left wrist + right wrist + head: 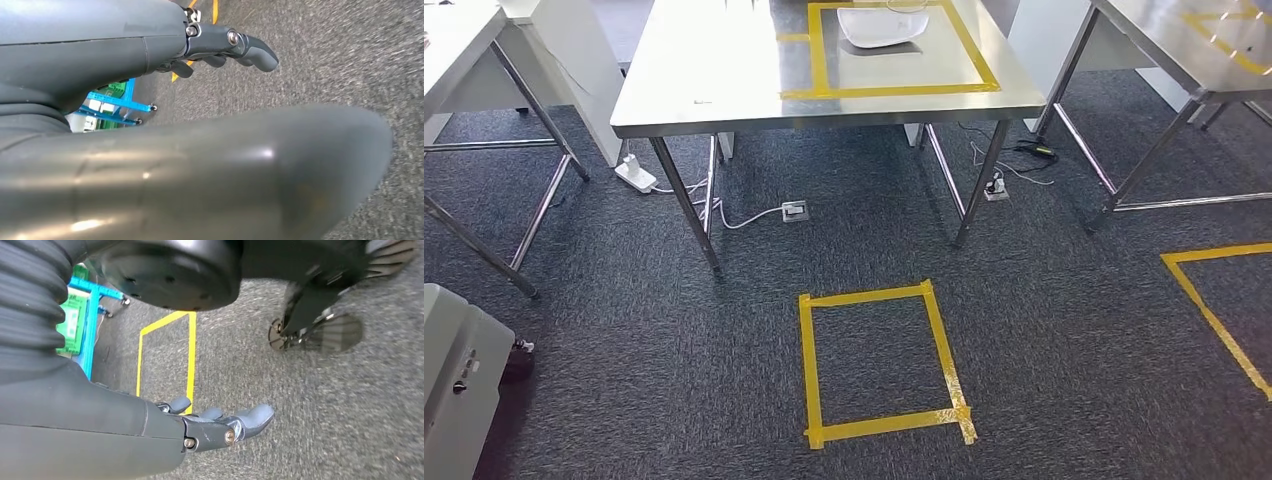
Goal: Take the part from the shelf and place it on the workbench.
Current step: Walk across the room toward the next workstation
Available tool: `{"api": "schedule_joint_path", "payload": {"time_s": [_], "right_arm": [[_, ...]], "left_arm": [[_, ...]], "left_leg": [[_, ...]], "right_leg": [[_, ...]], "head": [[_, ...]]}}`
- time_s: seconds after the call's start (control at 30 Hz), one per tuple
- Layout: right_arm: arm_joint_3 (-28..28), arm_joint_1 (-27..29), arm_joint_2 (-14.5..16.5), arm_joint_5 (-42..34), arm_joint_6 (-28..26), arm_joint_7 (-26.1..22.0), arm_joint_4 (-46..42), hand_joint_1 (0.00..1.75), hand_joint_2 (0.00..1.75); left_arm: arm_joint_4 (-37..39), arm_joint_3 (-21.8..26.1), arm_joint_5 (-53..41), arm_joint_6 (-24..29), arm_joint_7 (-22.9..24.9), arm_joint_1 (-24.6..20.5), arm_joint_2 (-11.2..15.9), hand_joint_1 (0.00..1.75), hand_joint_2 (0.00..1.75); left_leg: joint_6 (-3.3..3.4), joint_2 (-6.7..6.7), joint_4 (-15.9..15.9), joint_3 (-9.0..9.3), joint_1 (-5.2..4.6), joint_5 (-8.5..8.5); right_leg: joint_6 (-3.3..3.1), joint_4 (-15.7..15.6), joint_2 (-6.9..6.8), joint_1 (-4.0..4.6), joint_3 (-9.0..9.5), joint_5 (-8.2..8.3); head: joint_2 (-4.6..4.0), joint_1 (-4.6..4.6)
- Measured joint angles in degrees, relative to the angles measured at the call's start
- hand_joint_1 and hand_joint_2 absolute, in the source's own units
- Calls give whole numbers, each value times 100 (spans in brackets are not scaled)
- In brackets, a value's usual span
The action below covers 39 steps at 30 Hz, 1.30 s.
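Carpet (1044, 330): dark grey, short speckled pile, covering the floor across the lower head view.
Workbench (714, 70): brushed stainless steel top, rectangular, on slim tubular steel legs with angled braces; upper centre of the head view.
Side tables: a matching steel table (454, 40) at the upper left and another steel table (1164, 40) at the upper right.
Tape outline on workbench (819, 60): yellow, glossy, rectangular frame on the steel top.
Floor square (809, 370): yellow tape rectangle on the carpet, lower centre, with frayed overlapping corners.
Part (882, 25): white, smooth, shallow tray-like shape with rounded corners, lying flat on the workbench inside the tape outline, top centre of the head view.
Blue rack (90, 325): thin blue frame on small castors, with green contents, at the left of the right wrist view.
Power strip (636, 172): white, on the carpet beside the workbench's left leg, with white cable trailing.
Left hand (220, 47): smooth dark grey fingers loosely extended and apart, holding nothing, above the carpet.
Right hand (220, 422): dark grey fingers loosely extended, holding nothing, above the carpet.
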Motion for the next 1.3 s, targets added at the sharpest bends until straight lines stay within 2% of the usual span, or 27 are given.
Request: {"api": "schedule_joint_path", "payload": {"time_s": [0.03, 0.07, 0.13, 0.17, 0.2, 0.23, 0.3, 0.33, 0.37, 0.4, 0.43, 0.47, 0.53, 0.57, 0.6, 0.7, 0.73, 0.83, 1.07, 1.3], "right_arm": [[13, -1, -3, 26, 37, -8, -1, 0, 175], [26, -1, -5, 40, 69, -28, -1, 0, 175], [45, -1, 0, 39, 117, -90, -1, 0, 175], [49, -5, 6, 44, 139, -127, -1, 0, 175], [50, -8, 10, 69, 160, -161, -5, 0, 175], [51, -6, 15, 115, 187, -191, -21, 0, 175], [54, 11, 10, 190, 233, -257, -93, 0, 175], [56, 18, 7, 193, 248, -288, -150, 0, 175], [57, 20, 3, 167, 253, -321, -222, 0, 175], [58, 15, -1, 135, 255, -351, -297, 0, 175], [60, 7, -5, 94, 256, -379, -386, 0, 175], [61, -1, -14, 51, 256, -407, -483, 0, 175], [63, -13, -42, -43, 258, -465, -661, 0, 87], [67, -11, -60, -92, 262, -492, -735, 0, 44], [71, 1, -85, -145, 269, -519, -798, 0, 0], [88, 108, -157, -311, 294, -605, -929, 0, 0], [92, 166, -178, -365, 300, -637, -948, 0, 0], [99, 377, -247, -528, 307, -729, -982, 0, 0], [155, 854, -390, -908, 330, -938, -1061, 0, 0], [203, 1099, -476, -1167, 346, -1087, -1105, 0, 0]], "left_arm": [[-4, -1, 30, 0, -1, -1, -23, 0, 131], [-7, -1, 64, 0, -2, 2, -45, 0, 175], [-7, 1, 109, 0, -9, 33, -69, 0, 175], [-6, 2, 107, 0, -19, 68, -65, 0, 175], [-5, -1, 104, 0, -28, 119, -54, 0, 175], [-4, -15, 124, 0, -38, 187, -31, 0, 175], [2, -75, 265, 0, -66, 358, 25, 0, 175], [8, -116, 386, 0, -78, 454, 59, 0, 175], [20, -158, 532, 0, -86, 555, 89, 0, 175], [34, -198, 672, 0, -89, 648, 120, 0, 175], [50, -239, 816, 0, -83, 745, 153, 0, 175], [64, -287, 968, 0, -78, 833, 187, 0, 131], [81, -394, 1279, 0, -70, 984, 251, 0, 44], [83, -453, 1436, 0, -80, 1043, 281, 0, 0], [79, -516, 1604, 0, -89, 1098, 302, 0, 0], [-5, -706, 2125, 0, -96, 1207, 374, 0, 0], [-61, -768, 2300, 0, -91, 1225, 402, 0, 0], [-266, -955, 2821, 0, -87, 1248, 485, 0, 0], [-794, -1388, 4014, 0, -87, 1278, 694, 0, 0], [-1152, -1673, 4847, 0, -87, 1304, 834, 0, 0]], "left_leg": [[-29, 2, -4, -19, 3, 45], [-66, 5, -19, -24, 11, 90], [-147, 8, -60, -20, 29, 163], [-183, -3, -34, -44, 33, 132], [-215, -20, 78, -93, 35, 10], [-245, -37, 314, -178, 38, -197], [-298, -58, 1036, -398, 48, -691], [-319, -58, 1338, -466, 51, -834], [-332, -58, 1464, -446, 53, -864], [-338, -58, 1414, -346, 55, -808], [-337, -56, 1107, -118, 56, -668], [-327, -55, 698, 142, 58, -553], [-267, -62, 76, 551, 40, -420], [-226, -67, -41, 620, 30, -439], [-194, -71, -58, 639, 23, -439], [-163, -70, -99, 629, 23, -444], [-151, -70, -95, 625, 17, -445], [-118, -66, -85, 612, 5, -445], [-88, -46, -72, 604, -4, -447], [-86, -42, -73, 569, -2, -445]], "right_leg": [[-37, -306, -4, 24, 176, -60], [-70, -470, -9, 47, 245, -125], [-136, -538, -15, 57, 211, -50], [-177, -559, -18, 41, 190, 7], [-217, -586, -20, 21, 165, 70], [-246, -606, -22, 1, 133, 129], [-270, -595, -25, 1, 44, 193], [-266, -581, -27, 2, 1, 214], [-259, -563, -29, 0, -40, 231], [-250, -544, -31, -2, -72, 242], [-239, -519, -31, -7, -89, 246], [-224, -491, -33, -12, -103, 245], [-173, -446, -48, -12, -140, 240], [-144, -435, -56, -8, -155, 238], [-145, -429, -61, 5, -169, 238], [-223, -432, -55, 29, -165, 245], [-220, -441, -54, 26, -162, 255], [-172, -466, -52, 17, -158, 284], [-61, -484, -47, 8, -159, 303], [-41, -470, -46, 10, -161, 294]], "head": [[0, 2], [0, 1], [0, 5], [0, 4], [0, 5], [0, 4], [0, 2], [0, 2], [0, 3], [0, 3], [0, 3], [0, 4], [0, 4], [0, 4], [0, 6], [0, 10], [0, 10], [0, 9], [0, 9], [0, 9]]}}
